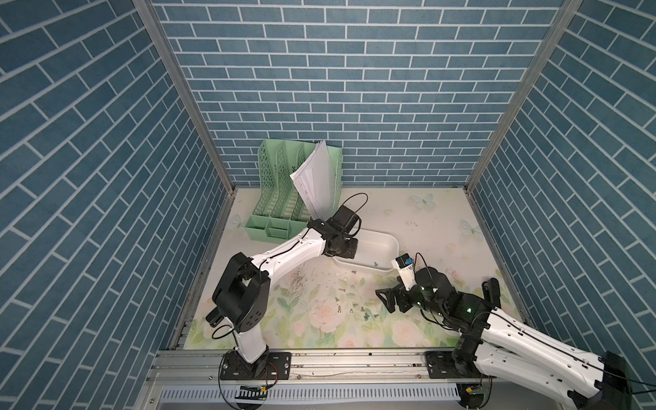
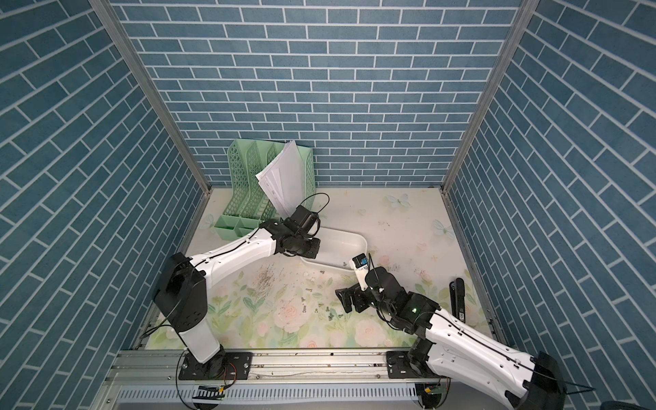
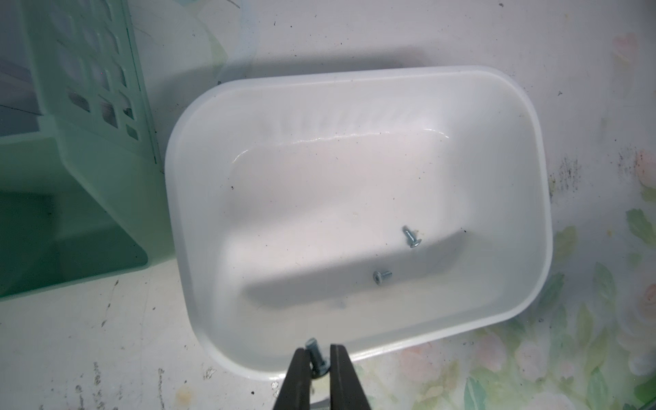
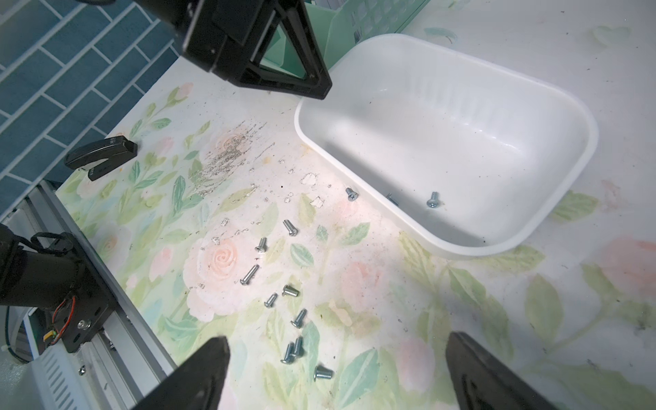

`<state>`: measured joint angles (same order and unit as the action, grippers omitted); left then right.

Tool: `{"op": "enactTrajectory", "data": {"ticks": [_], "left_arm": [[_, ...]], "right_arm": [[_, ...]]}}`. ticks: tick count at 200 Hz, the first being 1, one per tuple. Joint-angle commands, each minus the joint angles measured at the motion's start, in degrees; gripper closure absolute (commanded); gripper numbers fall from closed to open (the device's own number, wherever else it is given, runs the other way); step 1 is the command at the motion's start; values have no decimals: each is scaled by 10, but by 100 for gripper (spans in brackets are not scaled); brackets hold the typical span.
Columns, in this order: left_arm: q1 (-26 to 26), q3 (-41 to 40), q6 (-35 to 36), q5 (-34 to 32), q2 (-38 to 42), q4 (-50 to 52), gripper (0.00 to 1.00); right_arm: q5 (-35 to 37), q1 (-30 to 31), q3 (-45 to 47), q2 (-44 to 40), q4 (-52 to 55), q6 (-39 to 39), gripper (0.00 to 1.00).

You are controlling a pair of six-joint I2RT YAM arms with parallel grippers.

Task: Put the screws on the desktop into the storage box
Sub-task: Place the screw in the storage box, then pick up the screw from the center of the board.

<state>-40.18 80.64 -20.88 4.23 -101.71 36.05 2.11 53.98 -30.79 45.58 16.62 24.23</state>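
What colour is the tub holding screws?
White; the shallow plastic tub shows best in the left wrist view.

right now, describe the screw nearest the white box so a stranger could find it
Start at the white storage box in the middle of the floral desktop. Close beside its long wall facing the robot lies one screw. It sits alone; the other screws cluster farther away among the printed roses.
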Motion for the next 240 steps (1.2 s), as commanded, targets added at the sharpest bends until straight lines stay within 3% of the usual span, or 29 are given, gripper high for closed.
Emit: {"op": "enactTrajectory", "data": {"ticks": [1,21,41,75,173,240], "left_arm": [[9,25,17,11,-9,-1,67],[17,28,20,17,-7,2,50],[21,19,22,16,6,7,25],[25,-24,19,19,44,3,0],[49,-217,-11,5,226,6,0],[57,-313,-41,23,293,-17,0]], "right_arm": [[19,-2,-5,0,18,17,0],[31,-2,-10,10,33,22,0],[43,-2,-23,28,53,29,0],[48,5,-32,74,69,37,1],[72,72,-37,199,69,71,12],[77,108,-45,258,52,83,31]]}}
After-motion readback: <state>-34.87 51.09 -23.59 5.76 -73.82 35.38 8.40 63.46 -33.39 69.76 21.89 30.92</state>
